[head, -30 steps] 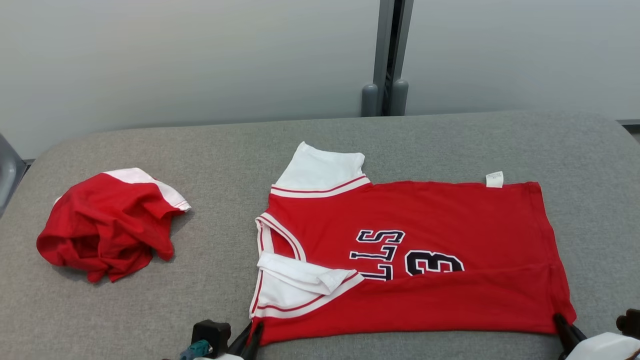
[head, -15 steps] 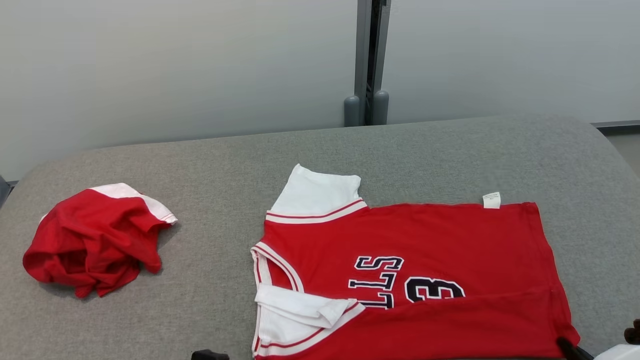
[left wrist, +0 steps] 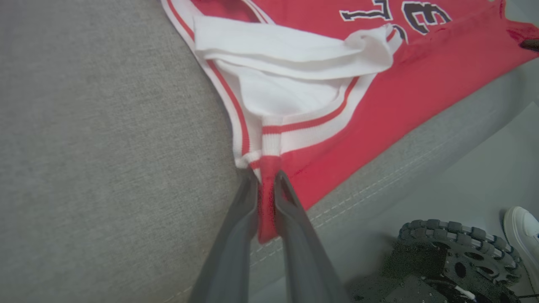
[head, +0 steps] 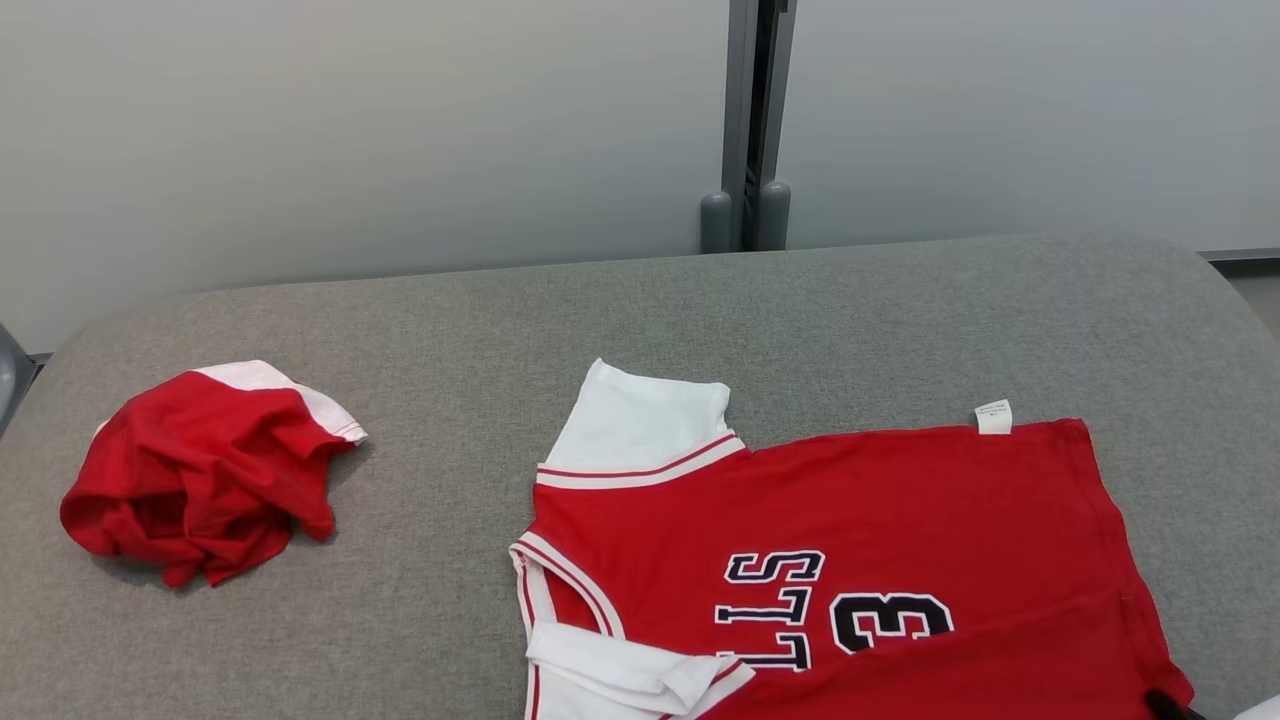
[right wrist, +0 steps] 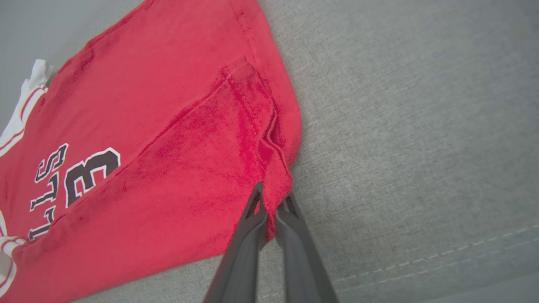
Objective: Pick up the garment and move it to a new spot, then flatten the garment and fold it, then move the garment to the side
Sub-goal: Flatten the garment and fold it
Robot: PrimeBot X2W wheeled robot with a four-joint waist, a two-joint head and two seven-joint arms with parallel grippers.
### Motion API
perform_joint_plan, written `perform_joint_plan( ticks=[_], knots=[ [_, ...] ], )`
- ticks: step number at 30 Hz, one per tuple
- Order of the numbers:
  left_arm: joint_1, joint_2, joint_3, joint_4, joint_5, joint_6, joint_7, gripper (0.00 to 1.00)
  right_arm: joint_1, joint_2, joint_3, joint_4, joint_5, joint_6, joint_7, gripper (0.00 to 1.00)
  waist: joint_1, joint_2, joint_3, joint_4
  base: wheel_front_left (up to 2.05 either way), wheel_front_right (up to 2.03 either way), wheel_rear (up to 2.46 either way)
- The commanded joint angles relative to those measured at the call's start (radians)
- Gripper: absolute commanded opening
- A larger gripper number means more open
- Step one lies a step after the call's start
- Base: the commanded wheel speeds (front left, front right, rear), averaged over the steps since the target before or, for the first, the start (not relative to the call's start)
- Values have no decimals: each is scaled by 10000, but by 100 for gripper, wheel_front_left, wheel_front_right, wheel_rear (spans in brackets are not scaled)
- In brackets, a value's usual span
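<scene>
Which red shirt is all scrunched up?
The crumpled red-and-white shirt on the left, bunched in a heap. The numbered jersey lies spread out.

This looks like a robotics lab or test room, not a home. The bench is a broad table padded in grey woven fabric (head: 640, 320), rounded at the corners, a stitched seam along its near edge. Behind stand plain pale partition panels (head: 350, 130) joined by a grey metal post (head: 755, 90). The smooth pale grey floor (left wrist: 484, 160) carries a black studded robot wheel (left wrist: 459, 248) and somebody's white shoe (left wrist: 522, 227). On the table lies a red basketball jersey with white sleeves (head: 900, 500).
</scene>
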Motion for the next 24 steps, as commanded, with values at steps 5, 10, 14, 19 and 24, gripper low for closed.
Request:
perform_joint_plan(
  ticks=[5, 10, 14, 19, 24],
  knots=[
    [157, 102, 171, -403, -68, 340, -17, 100, -115, -16, -250, 140, 279, -1, -13, 100, 0, -1, -27, 34, 0, 0, 0],
    [-157, 200, 623, -791, -12, 705, -473, 100, -430, -202, -361, 243, -30, -1, -470, 100, 0, -1, -2, 48, 0, 0, 0],
    [-620, 86, 1151, -956, 125, 1037, -1253, 100, -872, -222, -435, 260, -576, -1, -1427, 100, 0, -1, 74, 10, 0, 0, 0],
    [-1429, -292, 1555, -629, 393, 1286, -2388, 100, -1493, 118, -482, 365, -1583, -1, -2564, 100, 0, -1, 237, -115, 0, 0, 0],
    [-2006, -842, 1903, -70, 265, 1293, -2945, 100, -1957, 529, -1071, 159, -2771, -1, -2785, 100, 0, -1, 508, -325, 0, 0, 0]
  ],
)
